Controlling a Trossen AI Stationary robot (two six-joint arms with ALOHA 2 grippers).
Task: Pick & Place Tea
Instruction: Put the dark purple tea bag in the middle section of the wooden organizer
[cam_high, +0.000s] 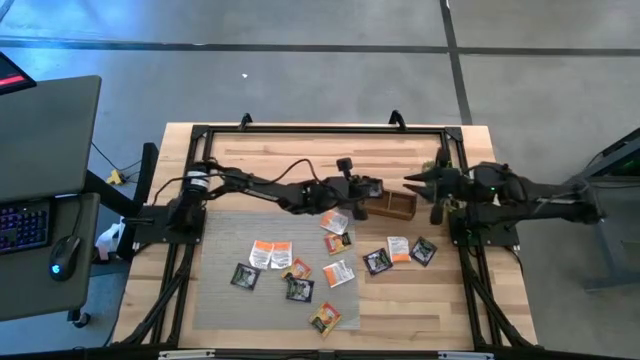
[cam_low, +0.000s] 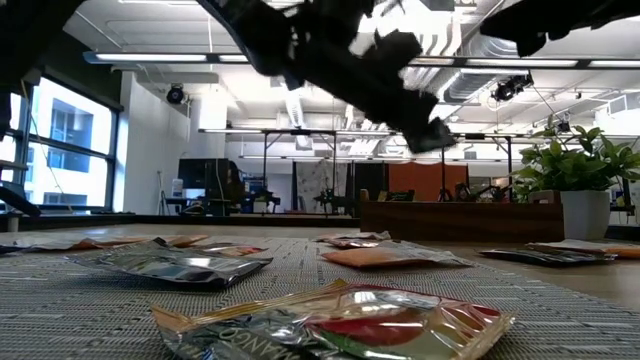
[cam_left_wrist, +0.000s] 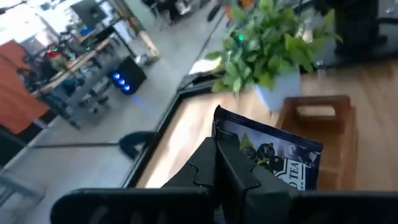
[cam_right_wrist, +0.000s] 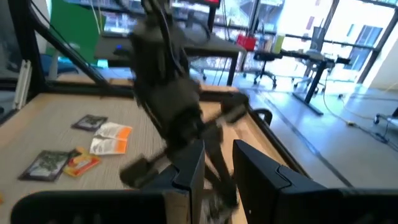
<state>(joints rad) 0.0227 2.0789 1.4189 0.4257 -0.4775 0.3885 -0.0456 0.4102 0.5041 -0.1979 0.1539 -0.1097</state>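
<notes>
Left wrist view: left gripper (cam_left_wrist: 233, 163) fingers pinch a black sachet (cam_left_wrist: 273, 155) reading "TEA"; right gripper (cam_right_wrist: 217, 165) fingers stand apart.

The word "TEA" is printed in white on the dark sachet (cam_left_wrist: 277, 155) seen in the left wrist view. Smaller print beside it cannot be read. "MANGO" is also legible, on the sachet nearest the low camera.

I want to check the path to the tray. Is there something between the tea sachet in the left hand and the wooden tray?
Nothing visible blocks it. The left hand holds a dark tea sachet just short of the wooden tray, with only bare table between. The plant stands beyond the tray.
</notes>
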